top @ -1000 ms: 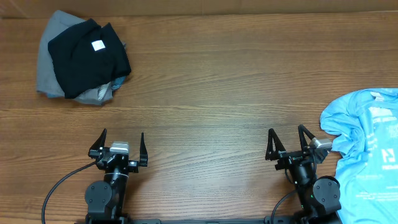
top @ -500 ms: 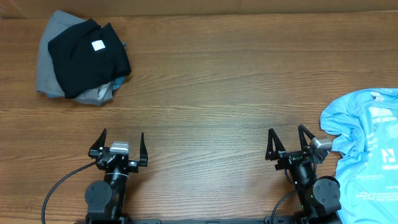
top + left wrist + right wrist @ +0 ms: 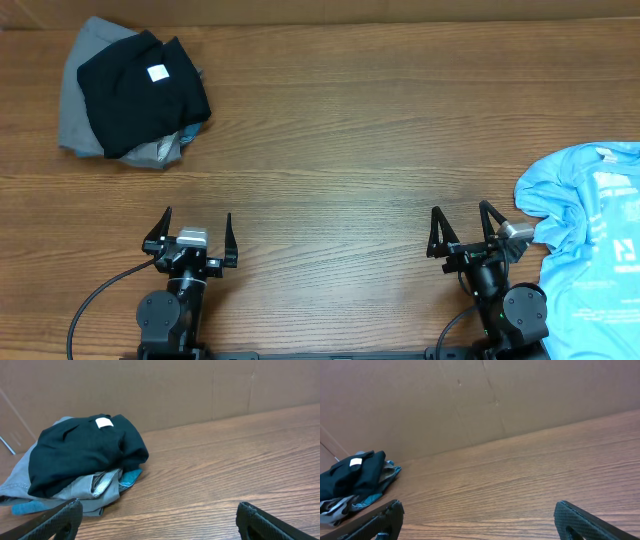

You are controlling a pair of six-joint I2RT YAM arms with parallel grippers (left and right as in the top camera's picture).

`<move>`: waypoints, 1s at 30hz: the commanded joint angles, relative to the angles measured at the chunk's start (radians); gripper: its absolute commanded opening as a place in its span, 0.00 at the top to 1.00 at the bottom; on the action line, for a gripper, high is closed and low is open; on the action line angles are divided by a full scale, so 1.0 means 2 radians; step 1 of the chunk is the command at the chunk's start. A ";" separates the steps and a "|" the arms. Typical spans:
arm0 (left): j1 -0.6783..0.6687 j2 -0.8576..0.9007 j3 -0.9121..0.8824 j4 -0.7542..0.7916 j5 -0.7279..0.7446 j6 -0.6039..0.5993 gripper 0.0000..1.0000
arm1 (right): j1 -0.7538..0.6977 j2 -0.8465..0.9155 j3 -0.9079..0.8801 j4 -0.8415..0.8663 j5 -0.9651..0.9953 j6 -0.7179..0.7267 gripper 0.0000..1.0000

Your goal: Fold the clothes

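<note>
Overhead, my left pincer [image 3: 198,216] and my right pincer [image 3: 460,214] sit at the near edge of the brown wood-grain table [image 3: 340,140], each with fingers spread wide and holding nothing. The crumpled sky-blue T-shirt with white lettering [image 3: 585,250] lies at the table's right edge, just beside my right pincer. A folded black garment with a small white tag [image 3: 140,85] rests on a grey garment [image 3: 75,100] at the far left, well apart from both pincers, below the brown cardboard wall [image 3: 200,390] seen from the left wrist.

No visible change (whole scene)
</note>
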 commanded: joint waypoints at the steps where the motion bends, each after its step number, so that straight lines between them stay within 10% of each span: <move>1: 0.003 -0.002 -0.002 0.000 0.002 -0.003 0.00 | -0.002 -0.006 -0.005 0.002 -0.003 -0.002 0.00; 22: 0.003 -0.002 -0.002 0.006 -0.019 0.026 0.00 | -0.001 -0.006 -0.005 0.001 -0.043 -0.001 0.00; 30: 0.002 -0.002 0.003 0.071 0.085 0.002 0.00 | -0.001 -0.005 0.043 0.006 -0.082 -0.001 0.00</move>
